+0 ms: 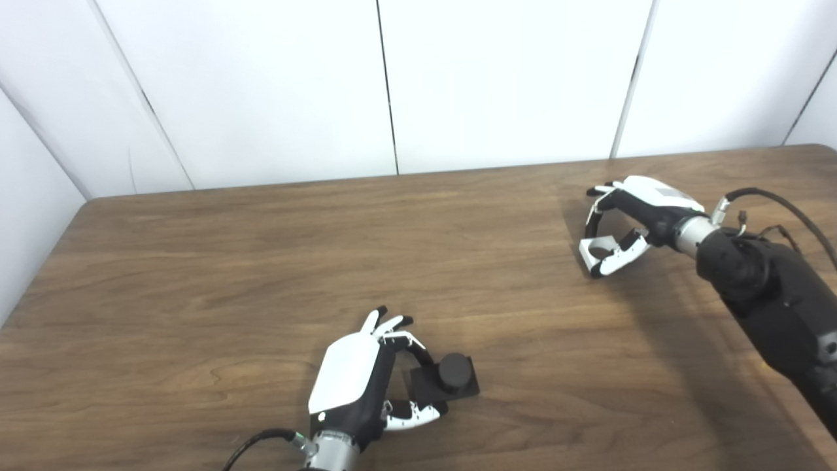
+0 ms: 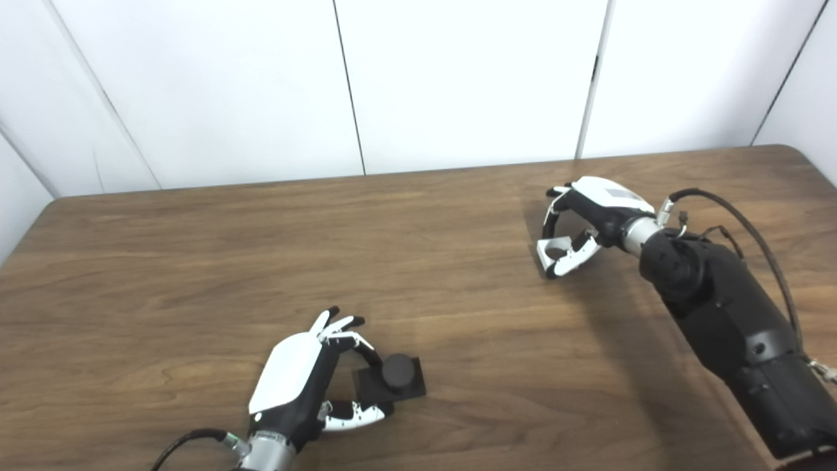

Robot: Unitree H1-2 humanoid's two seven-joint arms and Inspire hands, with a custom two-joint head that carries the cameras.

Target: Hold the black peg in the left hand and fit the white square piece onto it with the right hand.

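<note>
I have the wooden table [image 1: 196,261] in front of me, with white wall panels [image 1: 261,85] behind it. My right arm [image 1: 771,294] reaches far across to the right, well apart from the left.

My left hand [image 1: 356,386] sits low near the front edge, fingers curled around the edge of the black peg [image 1: 453,371], a round stub standing upright on its square base, which rests flat on the table. The fingers touch or nearly touch the base, but I judge the grip not yet firm; I cannot tell whether it is truly clamped.

My right hand [image 1: 624,222] is bent down over the white square piece [image 1: 598,252], which has a round hole and lies between thumb and fingers on the table. It looks pinched, though I can't confirm it.

To do this well, I would first secure both grasps: pinch the white piece by its outer edges so the hole stays clear, and take the peg's base so the stub points up unobstructed. Only then bring them together, hole square over stub.
</note>
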